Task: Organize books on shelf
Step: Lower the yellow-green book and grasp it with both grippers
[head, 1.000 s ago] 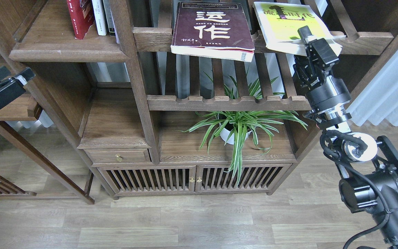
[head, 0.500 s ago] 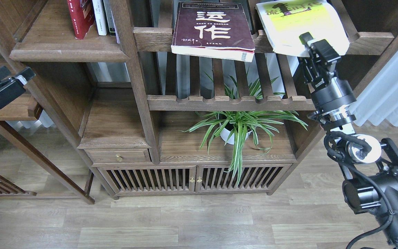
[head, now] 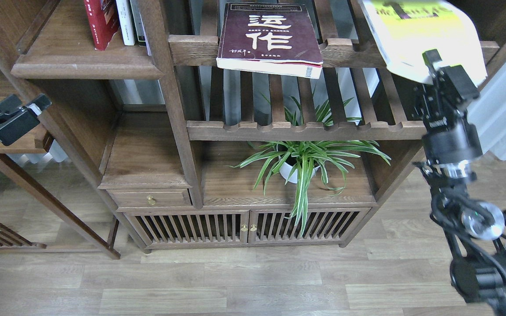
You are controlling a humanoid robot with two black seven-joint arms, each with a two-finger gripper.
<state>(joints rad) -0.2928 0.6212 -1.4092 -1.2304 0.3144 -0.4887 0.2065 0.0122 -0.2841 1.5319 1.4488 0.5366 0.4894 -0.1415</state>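
- Nearest, the right arm rises from the lower right corner; its right gripper point(head: 444, 72) is clamped on the lower edge of the yellow-green book point(head: 420, 33), which tilts up off the slatted rack's right end, blurred.
- At the left edge the left gripper point(head: 13, 116) hangs clear of the furniture — whether its fingers are parted or closed, I cannot tell.
- Mid-depth, a spider plant point(head: 305, 160) in a white pot stands under the lower slatted rack.
- Farther up, the dark maroon book point(head: 270, 37) lies flat, overhanging the upper rack's front rail point(head: 191, 48).
- Top left, the red book point(head: 101, 22) stands on the solid shelf point(head: 81, 68) beside a white book point(head: 125, 22).
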